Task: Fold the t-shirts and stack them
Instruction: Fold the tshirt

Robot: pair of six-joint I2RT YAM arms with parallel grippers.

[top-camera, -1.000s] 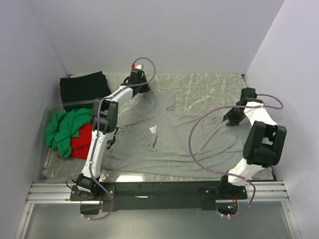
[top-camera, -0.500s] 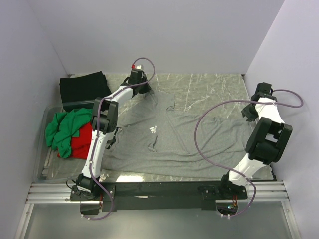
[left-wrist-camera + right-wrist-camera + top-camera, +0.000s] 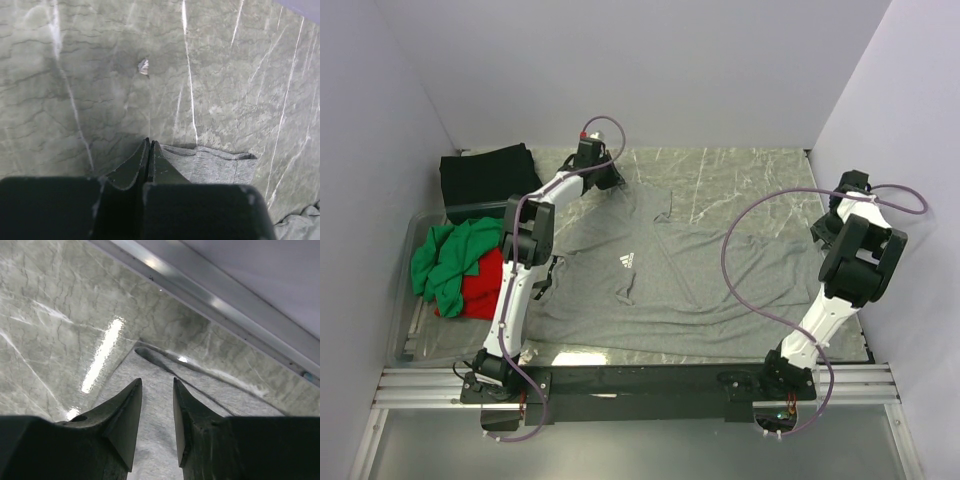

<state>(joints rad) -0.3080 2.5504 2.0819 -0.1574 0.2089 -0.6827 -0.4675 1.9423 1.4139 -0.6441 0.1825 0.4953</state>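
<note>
1. The table (image 3: 740, 175) has a grey-green marbled top.
2. A grey shirt (image 3: 650, 290) lies spread flat across its middle.
3. A black shirt (image 3: 485, 180) sits folded at the far left corner.
4. A clear tray (image 3: 405, 330) at the left edge holds a green shirt (image 3: 445, 260) and a red shirt (image 3: 480, 290).

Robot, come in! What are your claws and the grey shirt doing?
Left gripper shut at heather-grey t-shirt edge. Right gripper open above its sleeve. Shirt spread flat, unfolded. Green shirt, red shirt aside.
</note>
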